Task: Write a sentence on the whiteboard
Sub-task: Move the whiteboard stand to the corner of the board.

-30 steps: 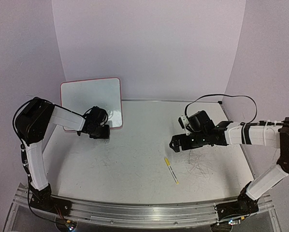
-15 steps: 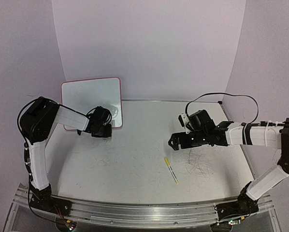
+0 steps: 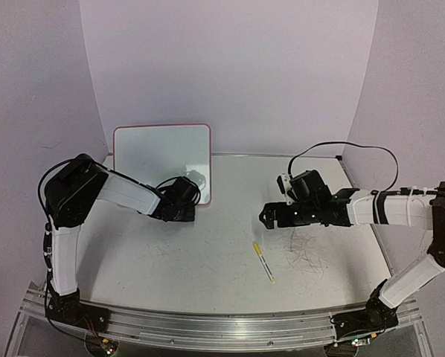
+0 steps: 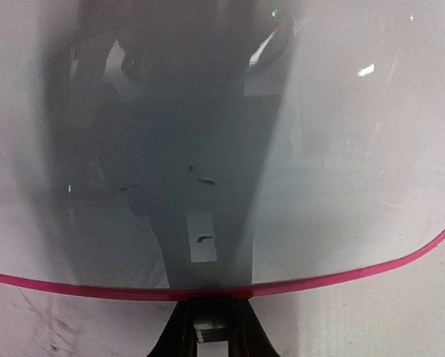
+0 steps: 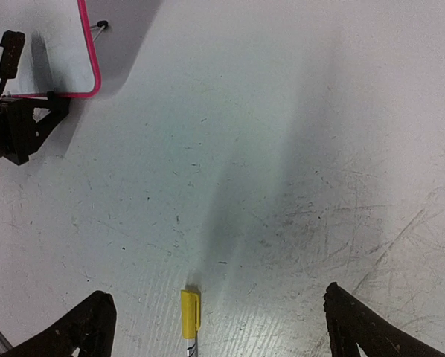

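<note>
Well, my whiteboard [image 3: 161, 160] stands up at the back left of the counter [image 3: 207, 253]. Its long side runs left to right and its face looks at me. My left end effector [image 4: 211, 312] is clamped on its bottom rim. My right end effector [image 5: 222, 323] is spread wide. The counter is white and scratched, and the walls [image 3: 230, 67] are pale purple.

Whiteboard [image 3: 161, 152]: one. Yellow-capped marker [image 3: 264, 262]: one. Arms: two, left arm [image 3: 126, 192], right arm [image 3: 386, 208]. Table [image 3: 200, 256]: one.
</note>
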Robot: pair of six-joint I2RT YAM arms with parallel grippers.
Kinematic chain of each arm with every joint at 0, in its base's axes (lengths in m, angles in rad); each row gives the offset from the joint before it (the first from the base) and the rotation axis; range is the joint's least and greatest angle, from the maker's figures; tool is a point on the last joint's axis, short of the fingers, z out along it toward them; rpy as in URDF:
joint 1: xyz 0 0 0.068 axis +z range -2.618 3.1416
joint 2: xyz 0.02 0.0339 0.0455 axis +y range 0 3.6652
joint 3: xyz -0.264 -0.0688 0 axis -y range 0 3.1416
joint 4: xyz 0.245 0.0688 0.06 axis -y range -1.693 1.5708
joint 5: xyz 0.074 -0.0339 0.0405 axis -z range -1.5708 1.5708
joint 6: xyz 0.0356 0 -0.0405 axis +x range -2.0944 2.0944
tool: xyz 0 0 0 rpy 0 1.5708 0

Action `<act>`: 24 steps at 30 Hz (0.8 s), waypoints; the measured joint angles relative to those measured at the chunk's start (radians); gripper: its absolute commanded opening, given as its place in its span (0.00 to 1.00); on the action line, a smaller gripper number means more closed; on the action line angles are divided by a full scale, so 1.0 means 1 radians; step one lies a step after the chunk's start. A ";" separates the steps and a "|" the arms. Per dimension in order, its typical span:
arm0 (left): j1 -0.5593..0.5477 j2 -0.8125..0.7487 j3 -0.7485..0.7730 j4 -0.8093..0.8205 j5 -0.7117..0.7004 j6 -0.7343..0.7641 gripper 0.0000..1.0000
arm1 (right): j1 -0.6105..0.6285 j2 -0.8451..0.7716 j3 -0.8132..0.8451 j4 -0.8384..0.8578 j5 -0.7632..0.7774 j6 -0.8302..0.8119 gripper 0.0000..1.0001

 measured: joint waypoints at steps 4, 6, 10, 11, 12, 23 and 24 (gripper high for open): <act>-0.094 0.052 0.068 -0.008 -0.050 -0.076 0.01 | 0.000 -0.014 -0.014 0.001 0.037 0.021 0.98; -0.140 0.079 0.104 -0.012 -0.070 -0.115 0.03 | 0.000 -0.034 -0.028 0.001 0.058 0.031 0.98; -0.220 0.132 0.183 -0.027 -0.093 -0.163 0.08 | 0.000 -0.074 -0.044 0.000 0.091 0.047 0.98; -0.233 0.142 0.200 -0.027 -0.093 -0.166 0.10 | 0.000 -0.083 -0.046 0.000 0.098 0.051 0.98; -0.245 0.150 0.212 -0.027 -0.091 -0.169 0.12 | 0.000 -0.088 -0.047 0.000 0.103 0.053 0.98; -0.274 0.129 0.197 0.009 0.022 -0.163 0.62 | 0.000 -0.116 -0.063 -0.010 0.141 0.061 0.98; -0.279 0.110 0.175 0.010 0.039 -0.157 0.64 | 0.001 -0.115 -0.062 -0.011 0.142 0.061 0.98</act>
